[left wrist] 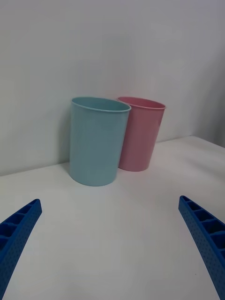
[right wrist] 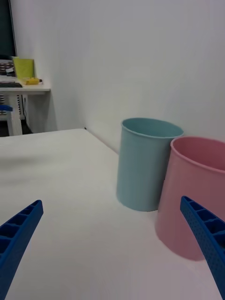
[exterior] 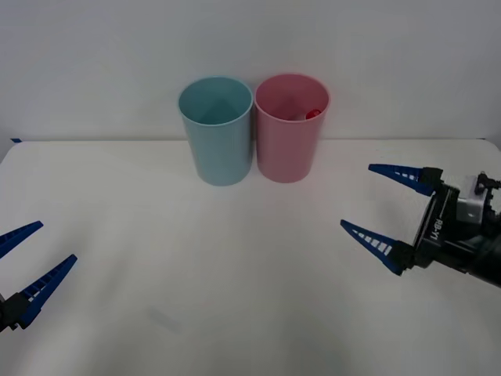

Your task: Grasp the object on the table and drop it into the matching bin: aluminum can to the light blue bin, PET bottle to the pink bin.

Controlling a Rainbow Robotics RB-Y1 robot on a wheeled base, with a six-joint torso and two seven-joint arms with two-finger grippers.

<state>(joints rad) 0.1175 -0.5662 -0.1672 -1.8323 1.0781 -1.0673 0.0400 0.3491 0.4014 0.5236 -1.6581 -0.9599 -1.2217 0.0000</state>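
Red speck of cap inside the pink bin (exterior: 291, 129), peeking over the near rim at about 4 o'clock of its mouth: all that can be made out of the PET bottle (exterior: 311, 114), body and label hidden by the bin's wall. Cut off at the lower left edge of the front view, at roughly 8 o'clock: left gripper (exterior: 22, 265), well above the white desk (exterior: 235, 282), jaws spread wide, nothing between them, arm behind it out of frame. Standing at 12 o'clock near the desk's far edge: light blue bin (exterior: 217, 131), then the pink bin just to its right, rims side by side, touching or nearly so. Out at 3 o'clock, well apart from both bins: right gripper (exterior: 379, 208), pointing inward toward the desk's middle, jaws likewise wide apart and empty, wrist partly cut by the right edge.
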